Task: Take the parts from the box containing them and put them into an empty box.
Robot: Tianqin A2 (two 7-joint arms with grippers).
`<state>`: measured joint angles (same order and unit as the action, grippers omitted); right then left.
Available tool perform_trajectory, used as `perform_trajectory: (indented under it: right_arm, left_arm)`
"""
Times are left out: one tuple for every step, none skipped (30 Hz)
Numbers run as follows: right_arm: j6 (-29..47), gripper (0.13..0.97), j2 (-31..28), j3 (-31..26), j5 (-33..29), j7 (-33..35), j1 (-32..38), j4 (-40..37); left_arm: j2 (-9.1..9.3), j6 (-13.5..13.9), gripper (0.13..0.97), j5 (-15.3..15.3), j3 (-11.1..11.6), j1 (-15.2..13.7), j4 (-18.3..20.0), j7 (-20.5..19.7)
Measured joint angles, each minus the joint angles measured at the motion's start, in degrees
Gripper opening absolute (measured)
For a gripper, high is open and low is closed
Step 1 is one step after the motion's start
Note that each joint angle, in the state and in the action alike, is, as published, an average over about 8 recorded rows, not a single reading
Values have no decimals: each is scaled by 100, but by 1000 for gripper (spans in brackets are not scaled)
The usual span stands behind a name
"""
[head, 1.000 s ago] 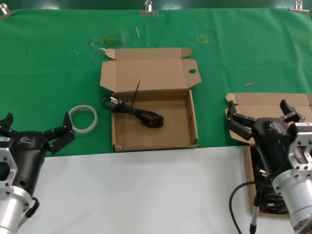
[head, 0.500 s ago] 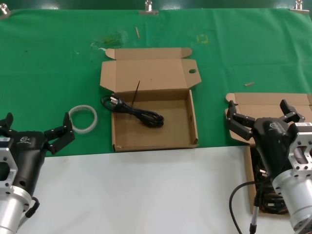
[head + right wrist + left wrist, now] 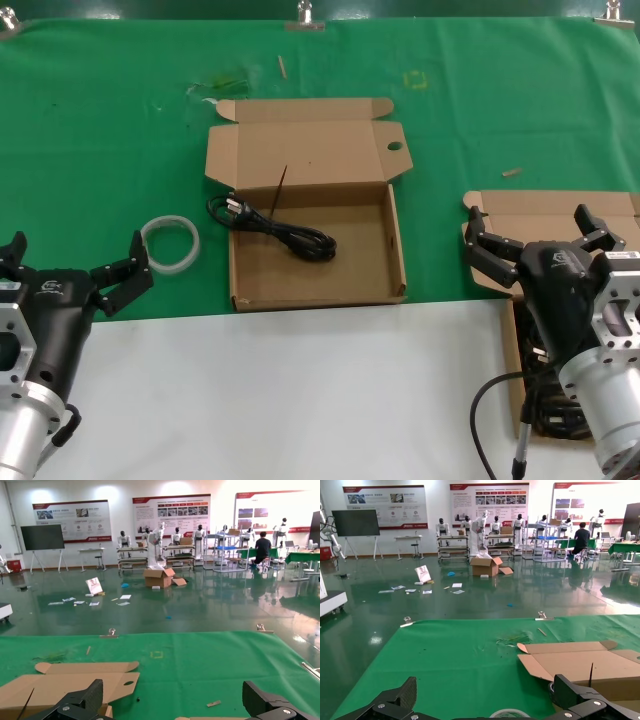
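showing only in head view: cord [image 3: 283, 231] in holed box [image 3: 385, 290]; both grippers [image 3: 70, 272] [image 3: 537, 238] spread apart, empty.

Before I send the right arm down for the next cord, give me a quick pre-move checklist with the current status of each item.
1. Right tool open, holding nothing: ok.
2. Left tool open, off to the side near the white ring: ok.
3. Box with the oval hole lid open, ready to receive: ok.
4. One cord already in that box, plug end hanging over the wall: not ok.
5. Cords in the source box largely hidden behind the right arm: cannot tell.
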<state>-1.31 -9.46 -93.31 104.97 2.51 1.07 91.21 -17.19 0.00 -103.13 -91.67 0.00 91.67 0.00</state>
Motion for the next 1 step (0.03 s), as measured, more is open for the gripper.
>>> perform_trajectory:
  right_arm:
    - [0, 966, 0, 0, 0, 0, 0, 0]
  left_arm:
    - [0, 0, 966, 0, 0, 0, 0, 0]
